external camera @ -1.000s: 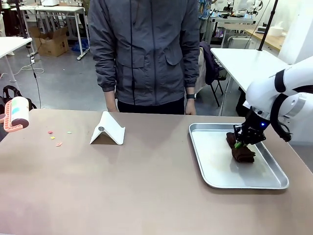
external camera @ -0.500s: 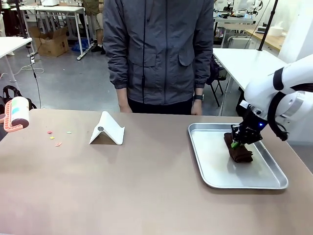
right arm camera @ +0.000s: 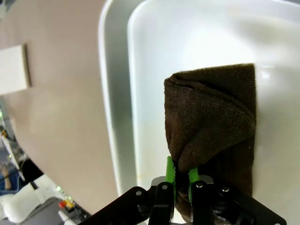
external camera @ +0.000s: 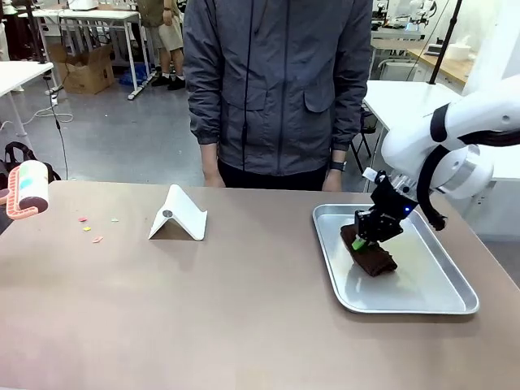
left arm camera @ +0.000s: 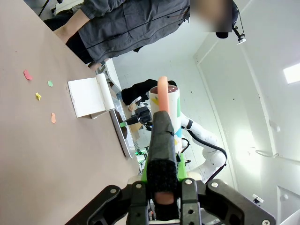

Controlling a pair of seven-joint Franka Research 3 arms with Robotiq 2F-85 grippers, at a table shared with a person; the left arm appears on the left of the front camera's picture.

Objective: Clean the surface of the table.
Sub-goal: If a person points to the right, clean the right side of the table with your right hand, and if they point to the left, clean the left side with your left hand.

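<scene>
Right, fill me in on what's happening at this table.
The right gripper is shut on one end of a brown cloth that lies in the metal tray on the right side of the table. The left gripper holds a lint roller by its pink handle at the table's left edge. A few coloured paper scraps lie near it, beside a white stand. A person stands at the far side, arms down.

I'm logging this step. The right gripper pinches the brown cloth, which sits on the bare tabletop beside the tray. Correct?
Wrong place. The right gripper pinches the brown cloth, which sits inside the silver tray, not on the table beside it; the right wrist view shows this.
</scene>
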